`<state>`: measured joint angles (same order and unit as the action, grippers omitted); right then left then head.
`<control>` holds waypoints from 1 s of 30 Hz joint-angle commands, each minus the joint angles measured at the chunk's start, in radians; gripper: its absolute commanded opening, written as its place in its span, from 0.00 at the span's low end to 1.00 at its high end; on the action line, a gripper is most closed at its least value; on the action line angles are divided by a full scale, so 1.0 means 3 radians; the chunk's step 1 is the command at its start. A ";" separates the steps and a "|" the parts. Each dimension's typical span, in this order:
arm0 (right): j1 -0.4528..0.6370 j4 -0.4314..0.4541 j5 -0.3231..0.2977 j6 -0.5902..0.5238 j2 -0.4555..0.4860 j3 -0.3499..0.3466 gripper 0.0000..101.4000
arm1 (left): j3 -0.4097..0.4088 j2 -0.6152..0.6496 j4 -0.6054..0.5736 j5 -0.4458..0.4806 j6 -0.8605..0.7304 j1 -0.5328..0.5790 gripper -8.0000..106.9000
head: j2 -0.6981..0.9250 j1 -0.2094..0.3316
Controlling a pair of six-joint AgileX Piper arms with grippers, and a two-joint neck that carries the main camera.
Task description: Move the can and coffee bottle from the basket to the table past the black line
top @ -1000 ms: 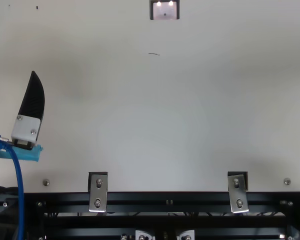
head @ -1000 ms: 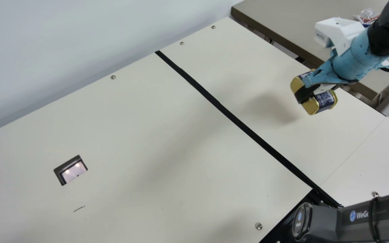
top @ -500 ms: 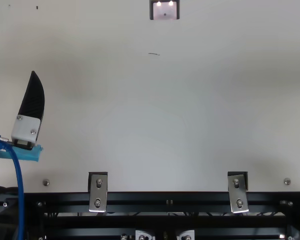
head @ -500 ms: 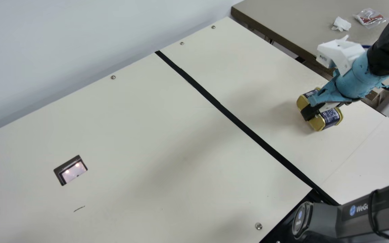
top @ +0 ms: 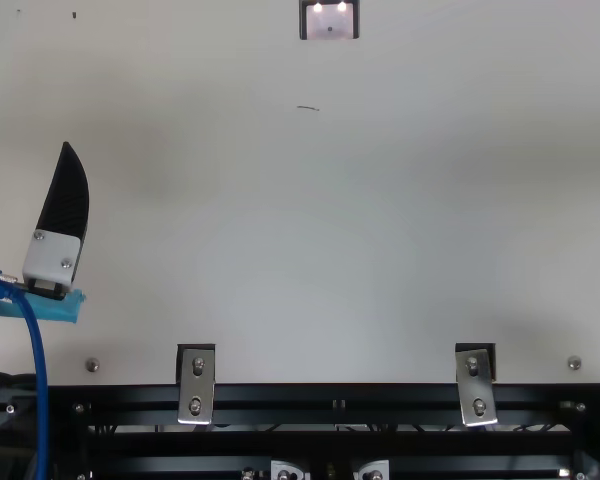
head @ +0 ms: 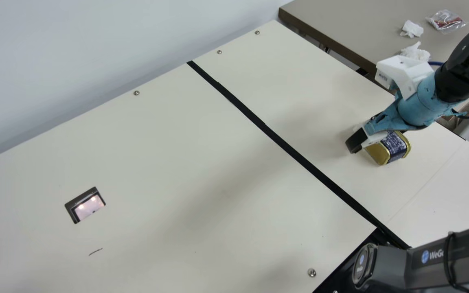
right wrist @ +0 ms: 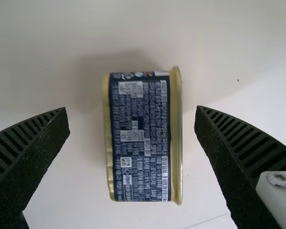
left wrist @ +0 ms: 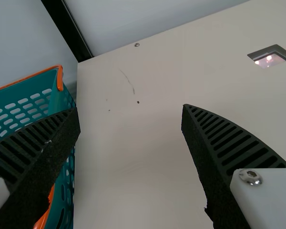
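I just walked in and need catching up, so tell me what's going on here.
The robot's right hand is open around the can, its fingers clear of both sides. The can lies on its side on the table, past the black line. The left hand is open and empty near the basket.

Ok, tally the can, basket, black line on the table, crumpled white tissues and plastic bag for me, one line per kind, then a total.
Can: 1
Basket: 1
Black line: 1
Crumpled white tissues: 2
Plastic bag: 1
Total: 6
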<state>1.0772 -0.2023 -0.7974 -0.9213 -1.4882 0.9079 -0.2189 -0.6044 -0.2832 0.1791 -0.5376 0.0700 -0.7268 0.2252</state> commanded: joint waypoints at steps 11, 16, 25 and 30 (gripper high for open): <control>-0.0120 -0.0620 -0.0497 -0.0144 0.0535 0.0270 1.00 | 0.0000 0.0000 0.0000 0.0000 0.0000 0.0000 0.85 | -0.0056 0.0074; -0.0117 -0.0903 -0.0890 -0.0085 0.0757 0.0439 1.00 | 0.0000 0.0000 0.0000 0.0000 0.0000 0.0000 0.85 | -0.0056 0.0074; -0.0198 -0.1339 -0.1409 0.0175 0.1016 0.0582 1.00 | 0.0000 0.0000 0.0000 0.0000 0.0000 0.0000 0.85 | -0.0056 0.0074; -0.0497 -0.1470 -0.1409 0.0443 0.1122 0.0489 1.00 | 0.0000 0.0000 0.0000 0.0000 0.0000 0.0000 0.85 | -0.0056 0.0074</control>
<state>0.9643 -0.6399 -1.2229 -0.8170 -1.1575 1.0585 -0.2189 -0.6044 -0.2832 0.1791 -0.5376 0.0700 -0.7319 0.2201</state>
